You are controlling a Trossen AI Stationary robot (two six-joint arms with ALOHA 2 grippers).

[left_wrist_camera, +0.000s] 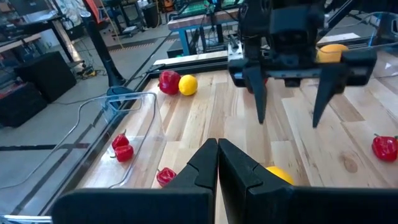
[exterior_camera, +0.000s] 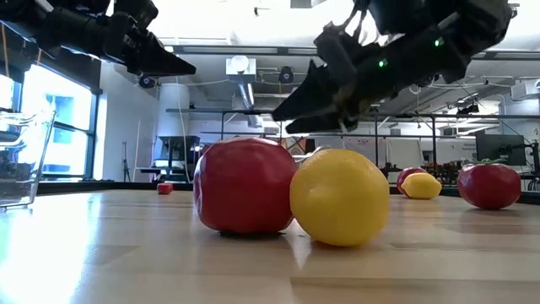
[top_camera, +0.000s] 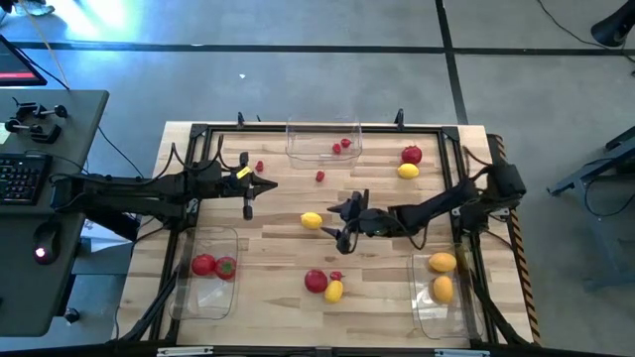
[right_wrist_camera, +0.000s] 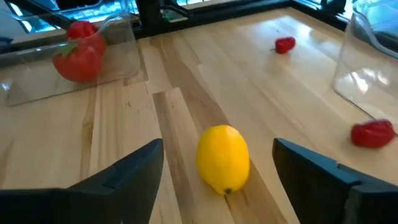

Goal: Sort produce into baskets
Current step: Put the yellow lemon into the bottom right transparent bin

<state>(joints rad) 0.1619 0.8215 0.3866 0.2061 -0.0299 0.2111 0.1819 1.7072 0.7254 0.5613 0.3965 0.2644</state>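
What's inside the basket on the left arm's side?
Two red tomatoes lie in the left basket, side by side. Nothing else shows in it; the clear walls hide nothing from above.

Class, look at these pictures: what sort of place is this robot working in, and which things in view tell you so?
Probably a robotics lab or workshop: exposed ceiling ducts, a side desk with a keyboard, and a framed wooden table with toy produce.

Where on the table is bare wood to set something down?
Bare: between the left bin and the pomegranate-lemon pair, and between that pair and the right bin. Crowded: mid-table, around the open right gripper and lemon.
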